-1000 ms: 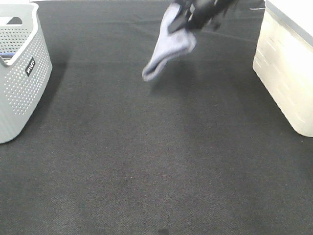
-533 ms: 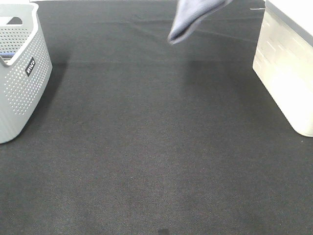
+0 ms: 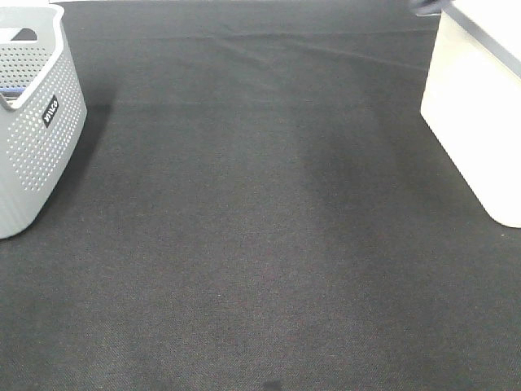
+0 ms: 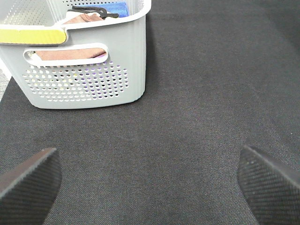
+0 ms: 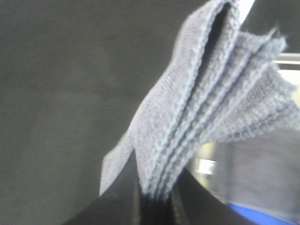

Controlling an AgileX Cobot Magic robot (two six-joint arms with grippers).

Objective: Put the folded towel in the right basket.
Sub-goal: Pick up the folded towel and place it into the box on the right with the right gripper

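**Folded towel** (image 5: 201, 108): grey-blue terry, pinched at one end by the right end effector (image 5: 153, 206), whose jaws are clamped on it. The layers fan out away from the fingertips. One loose corner sticks out to the side, close to the fingertips. It appears to hang clear of the dark worktop (image 3: 260, 244), with nothing touching it.

**Exterior view:** the towel and right arm are all but out of frame. Only a dark blur shows at the top edge, beside the far corner of the white right basket (image 3: 476, 122). I cannot tell whether the towel is over the opening yet. The basket's inside is hidden.

**Step in hand (judgement):** carry phase, release not yet due.
- Bring the end effector fully over the basket's mouth, past its wall, before lowering. The fanned layers and stray corner reach beyond the fingertips and could catch the rim.
- Lower until the free end is inside, then part the jaws so the stack lands folded rather than spilling open.
- The grip takes one end only, so move gently. A swing could shake the layers loose.

**Left end effector** (image 4: 150, 187): jaws wide apart and empty, pads (image 4: 28, 183) well above bare worktop. The grey perforated basket (image 4: 84, 70) sits ahead of it and already holds some items. It has no part in this step and is best left parked.
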